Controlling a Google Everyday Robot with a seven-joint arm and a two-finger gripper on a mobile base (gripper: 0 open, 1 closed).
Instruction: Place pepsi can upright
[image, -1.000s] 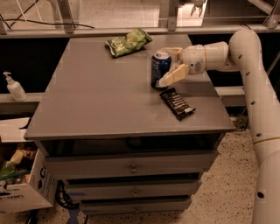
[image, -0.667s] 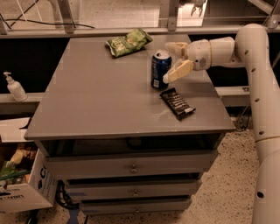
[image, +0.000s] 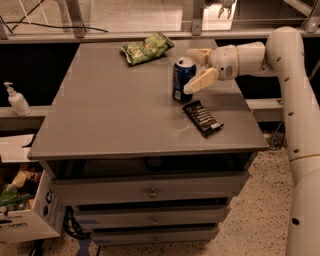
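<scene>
Camera view of a grey rectangular tabletop (image: 107, 117) set over a cabinet of three drawers (image: 120, 189): one small dark-blue aluminium pepsi can (image: 182, 82) stands upright on the right half, nearer the far edge than the front and well in from the right edge. Its long axis runs vertical and its silver top faces up. The robot's cream-coloured two-finger hand (image: 189, 70) reaches in from the right on a white jointed arm (image: 294, 95), its fingers (image: 202, 80) spread apart, one behind the can's upper right rim and one in front of its right side. Whether either finger touches the can cannot be told. One flat black snack bar wrapper (image: 202, 118) lies just in front of the can and to its right, angled toward the front right corner and short of the right edge. One green crinkly snack bag (image: 147, 48) lies near the far edge, apart from the can to its left. The left half and the front strip of the tabletop show bare grey surface, the widest open room. Off the tabletop at left, one white pump bottle (image: 16, 99) stands on a lower ledge, and one cardboard box (image: 27, 220) sits on the floor below.
</scene>
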